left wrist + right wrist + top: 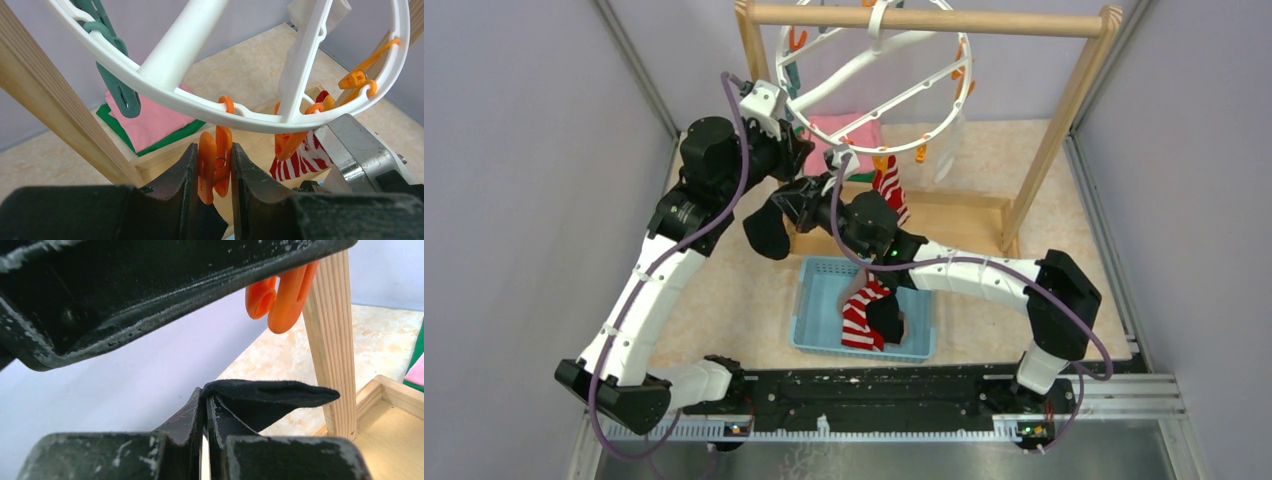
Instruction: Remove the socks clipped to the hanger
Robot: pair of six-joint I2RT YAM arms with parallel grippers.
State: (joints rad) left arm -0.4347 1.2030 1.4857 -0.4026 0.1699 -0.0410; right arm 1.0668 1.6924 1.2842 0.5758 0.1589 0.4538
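The white ring hanger (874,80) hangs from the wooden rack bar. My left gripper (816,165) is shut on an orange clip (215,165) at the ring's lower rim (165,85), its jaws squeezing the clip from both sides. My right gripper (809,207) is just below it, shut on the cuff of a black sock (769,232). In the right wrist view the black sock (270,395) sits in my right gripper (205,395), with a gap between it and the orange clip (280,300) above. A red-and-white striped sock (891,190) and a white sock (949,150) still hang from clips.
A blue basket (819,300) on the table below holds a red-and-white striped sock (856,315) and a black one (889,318). A folded pink-and-green cloth (844,130) lies on the table behind the rack base. The wooden rack posts (1054,130) stand on either side of the hanger.
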